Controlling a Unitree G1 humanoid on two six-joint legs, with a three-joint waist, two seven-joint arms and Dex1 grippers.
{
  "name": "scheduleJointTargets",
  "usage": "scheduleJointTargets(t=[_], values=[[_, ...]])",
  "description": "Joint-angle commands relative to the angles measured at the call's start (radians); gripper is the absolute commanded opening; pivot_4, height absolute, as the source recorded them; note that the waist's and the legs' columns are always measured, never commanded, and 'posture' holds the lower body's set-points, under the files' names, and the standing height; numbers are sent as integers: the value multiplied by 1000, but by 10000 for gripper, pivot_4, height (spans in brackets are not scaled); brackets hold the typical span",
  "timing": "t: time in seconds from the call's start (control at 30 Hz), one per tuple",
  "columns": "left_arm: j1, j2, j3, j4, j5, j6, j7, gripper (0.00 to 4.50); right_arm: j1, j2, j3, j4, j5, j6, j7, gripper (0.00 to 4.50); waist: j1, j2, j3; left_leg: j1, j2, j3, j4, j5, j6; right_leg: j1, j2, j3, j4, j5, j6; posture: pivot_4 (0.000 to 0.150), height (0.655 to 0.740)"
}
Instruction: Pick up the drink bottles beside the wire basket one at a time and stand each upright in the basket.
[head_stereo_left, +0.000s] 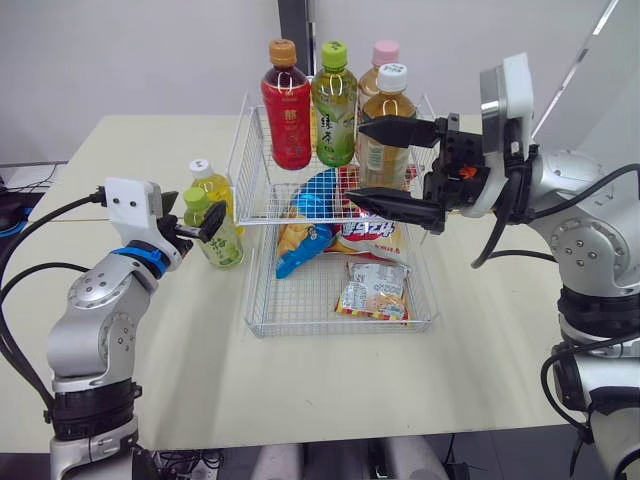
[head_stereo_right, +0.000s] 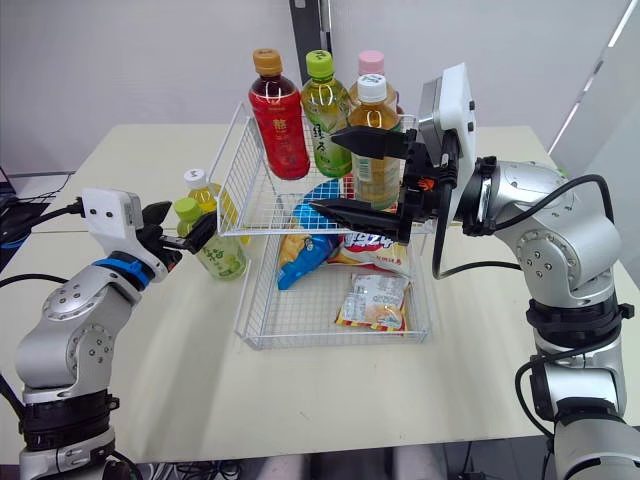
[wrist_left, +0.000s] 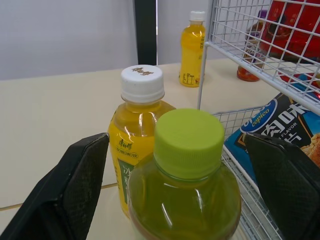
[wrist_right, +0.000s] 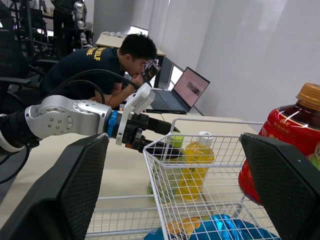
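Note:
A green-capped bottle (head_stereo_left: 222, 238) of pale green drink stands on the table just left of the white wire basket (head_stereo_left: 340, 326). Close behind it stands a yellow bottle with a white cap (head_stereo_left: 208, 180). My left gripper (head_stereo_left: 195, 214) is open, one finger on each side of the green-capped bottle (wrist_left: 189, 145) at cap height, without touching it. My right gripper (head_stereo_left: 355, 163) hangs open over the basket's back half, pointing left, with nothing between its fingers. At the basket's far end stand a red bottle (head_stereo_left: 286, 105), a green tea bottle (head_stereo_left: 334, 100), a pink-capped bottle (head_stereo_left: 383, 55) and an amber white-capped bottle (head_stereo_left: 388, 125).
Snack bags lie on the basket floor: a blue one (head_stereo_left: 303, 245), a red-and-white one (head_stereo_left: 375, 236) and a small packet (head_stereo_left: 373, 290). Another yellow bottle (wrist_left: 192, 50) stands on the table beyond the basket corner. A person (wrist_right: 107, 62) sits near a laptop (wrist_right: 182, 90) off the table's left side.

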Motion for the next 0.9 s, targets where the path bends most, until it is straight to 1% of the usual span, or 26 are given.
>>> scheduleJointTargets(t=[0.03,0.1,0.23,0.3,0.47,0.63,0.73,0.8,0.9], values=[[-25,-5,-2,-1,8,-35,1,44602,-6,-10,-19,-29,8,3,-10,45000,0,0,0,0,0,0,0,0,0,0,0,0,0,0,0,1500,7400],[-31,-4,-8,11,11,-40,-4,44602,-8,-9,-19,-30,7,5,-13,45000,0,0,0,0,0,0,0,0,0,0,0,0,0,0,0,1500,7400],[-43,4,-8,49,23,-43,-1,36846,-10,-5,-20,-31,5,7,-24,45000,0,0,0,0,0,0,0,0,0,0,0,0,0,0,0,1500,7400],[-46,5,-8,57,25,-46,-5,29717,-9,-4,-22,-32,6,8,-29,45000,0,0,0,0,0,0,0,0,0,0,0,0,0,0,0,1500,7400],[-53,3,-18,63,26,-57,-21,14102,-7,-7,-16,-33,2,11,-31,45000,0,0,0,0,0,0,0,0,0,0,0,0,0,0,0,1500,7400],[-47,3,-13,53,23,-51,-25,13554,-7,-7,-16,-34,3,13,-33,45000,0,0,0,0,0,0,0,0,0,0,0,0,0,0,0,1500,7400],[-43,28,13,21,-1,-67,-65,13554,-7,-6,-14,-32,-2,9,-35,45000,0,0,0,0,0,0,0,0,0,0,0,0,0,0,0,1500,7400],[-58,64,42,-16,-56,-33,-109,13554,-8,-6,-12,-29,-5,7,-34,45000,0,0,0,0,0,0,0,0,0,0,0,0,0,0,0,1500,7400],[-71,159,85,-51,-126,45,-175,13554,-9,-4,-10,-24,-6,4,-33,45000,-2,0,1,-2,0,-1,0,0,0,-2,0,-1,-1,0,0,1500,7400]])
